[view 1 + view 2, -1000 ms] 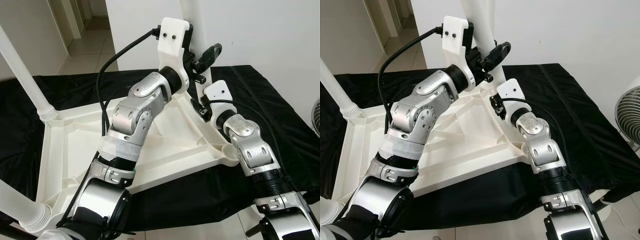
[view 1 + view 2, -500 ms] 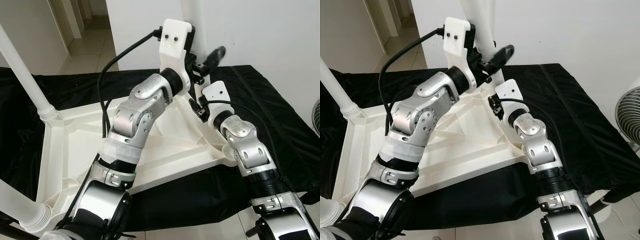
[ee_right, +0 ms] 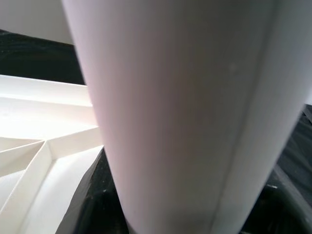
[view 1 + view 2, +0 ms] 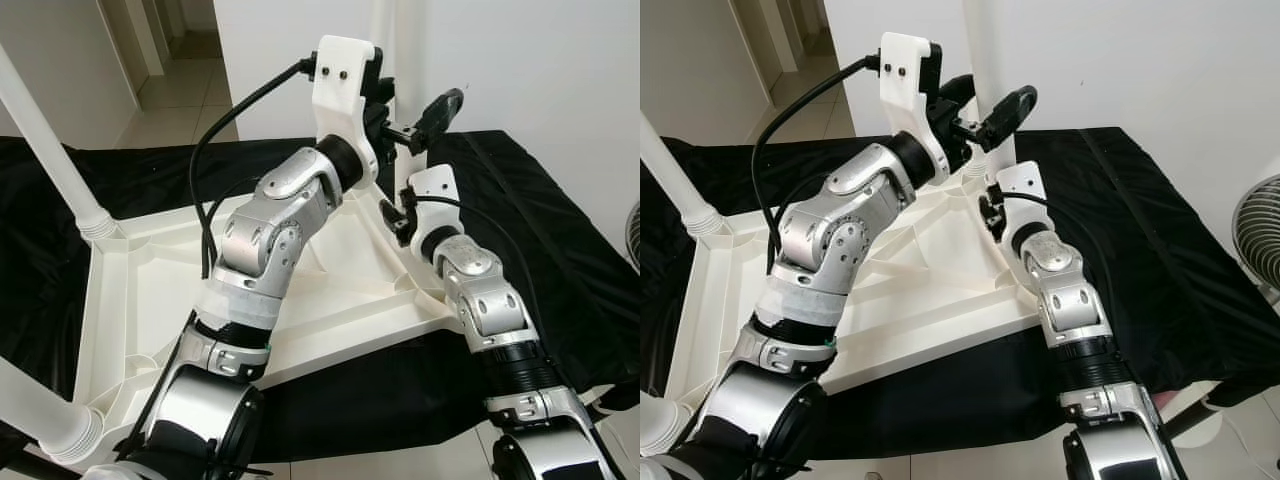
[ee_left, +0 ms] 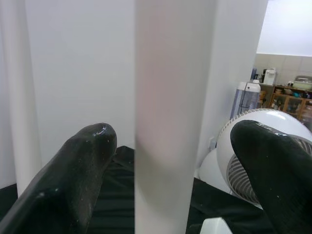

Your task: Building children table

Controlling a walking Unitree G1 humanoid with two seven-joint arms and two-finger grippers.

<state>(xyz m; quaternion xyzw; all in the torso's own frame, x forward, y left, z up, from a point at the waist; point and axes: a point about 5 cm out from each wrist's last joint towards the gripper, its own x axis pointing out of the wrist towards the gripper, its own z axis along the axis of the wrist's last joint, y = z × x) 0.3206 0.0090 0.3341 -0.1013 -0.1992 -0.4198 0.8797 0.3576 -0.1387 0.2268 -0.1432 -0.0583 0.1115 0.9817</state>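
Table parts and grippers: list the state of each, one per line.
Tabletop: upside down on the black cloth, ribbed underside up.
Far leg: upright at the far corner, behind the left gripper.
Near-left leg: fitted in its corner socket.
Far-left leg: fitted in its corner socket.
Left gripper: open, fingers on either side of the near-right leg.
Right gripper: low on the near-right leg.

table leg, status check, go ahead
Left gripper open, straddling near-right table leg. Right gripper low at its base, fingers visible. Upturned tabletop on black cloth. Nothing obstructing.
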